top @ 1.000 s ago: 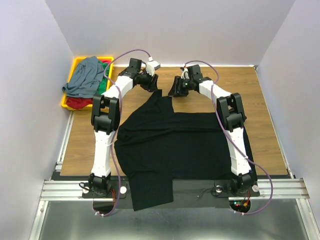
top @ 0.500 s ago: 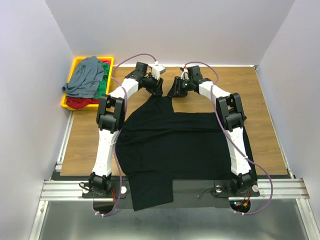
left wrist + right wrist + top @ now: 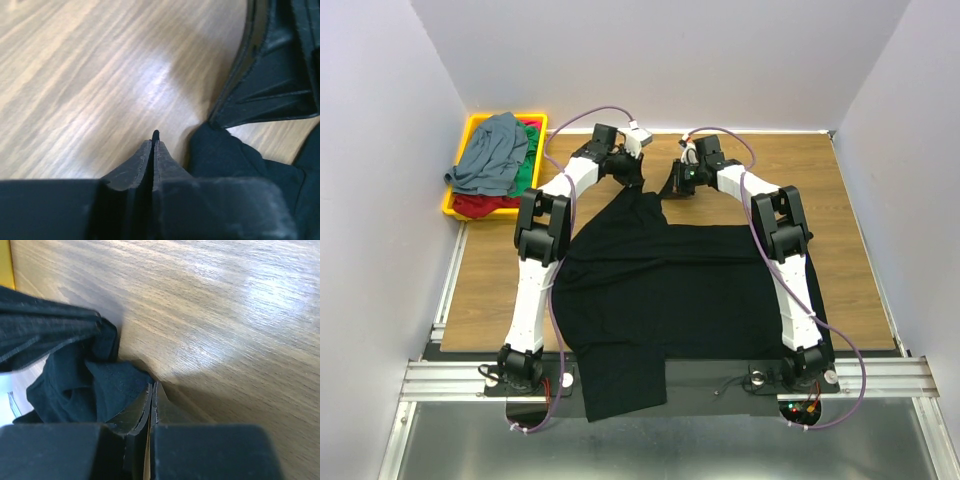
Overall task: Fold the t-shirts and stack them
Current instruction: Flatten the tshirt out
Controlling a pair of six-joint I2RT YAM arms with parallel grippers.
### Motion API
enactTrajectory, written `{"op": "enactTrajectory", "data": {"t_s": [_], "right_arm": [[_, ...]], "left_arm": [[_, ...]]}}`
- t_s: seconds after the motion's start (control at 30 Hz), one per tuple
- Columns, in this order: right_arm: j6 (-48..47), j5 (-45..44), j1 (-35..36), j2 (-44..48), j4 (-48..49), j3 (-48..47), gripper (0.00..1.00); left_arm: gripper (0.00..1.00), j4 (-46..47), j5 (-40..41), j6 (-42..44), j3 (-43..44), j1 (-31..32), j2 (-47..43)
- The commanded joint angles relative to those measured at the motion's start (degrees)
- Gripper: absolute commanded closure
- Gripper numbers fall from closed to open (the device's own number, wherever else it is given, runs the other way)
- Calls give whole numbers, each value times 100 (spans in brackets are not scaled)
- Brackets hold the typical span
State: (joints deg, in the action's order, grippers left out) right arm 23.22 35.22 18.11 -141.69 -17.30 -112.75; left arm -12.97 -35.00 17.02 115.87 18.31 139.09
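Shirt position: black t-shirt (image 3: 680,290) lies spread on the table (image 3: 850,200), its wide body running left to right, with one flap hanging over the near edge on the left side. A narrow peak of cloth points to the far edge.

Left pincer (image 3: 636,178) sits at the left flank of that peak and right pincer (image 3: 672,183) at the right flank, close together. The whole body of the shirt lies on the near side of both, toward the bases.

Left wrist view: fingers pressed together, cloth just beside them on the right. Right wrist view: fingers pressed together, bunched cloth against the left finger's tip. Cannot tell in either view whether a fold is caught between.

Grey-blue shirt (image 3: 490,155) sits with the green and red ones in the yellow tray (image 3: 470,125), far left, well apart.

Judgement: the shirt is still being straightened, at the grasp stage. Both arms are equally near the peak, so the next pull would run away from the body.
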Motion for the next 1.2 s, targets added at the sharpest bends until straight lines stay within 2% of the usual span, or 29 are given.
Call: {"op": "enactTrajectory", "data": {"t_s": [0.0, 0.13, 0.37, 0.6, 0.73, 0.8, 0.83, 0.9, 0.93, 0.97, 1.03, 1.13, 1.17], "right_arm": [[-353, -577, 44, 290, -2, 139, 99], [-503, -1148, -9, 545, 139, 279, 99], [-784, -2193, -9, 599, 455, 315, 99], [-969, -2450, -9, 248, 526, -132, 99], [-1013, -2476, 0, -139, 526, -651, 99], [-1118, -2529, 0, -218, 526, -922, 99], [-1153, -2546, 0, -289, 508, -1029, 93], [-1285, -2678, -18, -167, 473, -1013, 76], [-1355, -2705, -9, -44, 473, -899, 62], [-1495, -2844, -9, 314, 473, -776, 34], [-1706, -2916, -27, 702, 464, -347, 22], [-2172, -2995, -79, 1712, 421, 445, 17], [-2477, -2960, -106, 2150, 377, 656, 16]], "left_arm": [[89, 400, 64, -93, 32, -169, -514], [93, 567, 274, -76, -161, -301, -672], [92, 542, 451, -295, 170, -538, -322], [91, 471, 696, -269, 620, -627, -84], [79, 234, 995, -199, 1103, -626, 171], [64, 207, 1171, -155, 1314, -635, 259], [53, 233, 1302, -155, 1367, -653, 259], [48, 251, 1391, -172, 1411, -696, 154], [46, 251, 1400, -181, 1403, -723, 84], [44, 260, 1435, -207, 1298, -758, -143], [44, 260, 1339, -207, 940, -785, -460], [44, 391, 1154, -155, 228, -776, -1312], [44, 418, 1023, -146, -297, -776, -1714]]}}
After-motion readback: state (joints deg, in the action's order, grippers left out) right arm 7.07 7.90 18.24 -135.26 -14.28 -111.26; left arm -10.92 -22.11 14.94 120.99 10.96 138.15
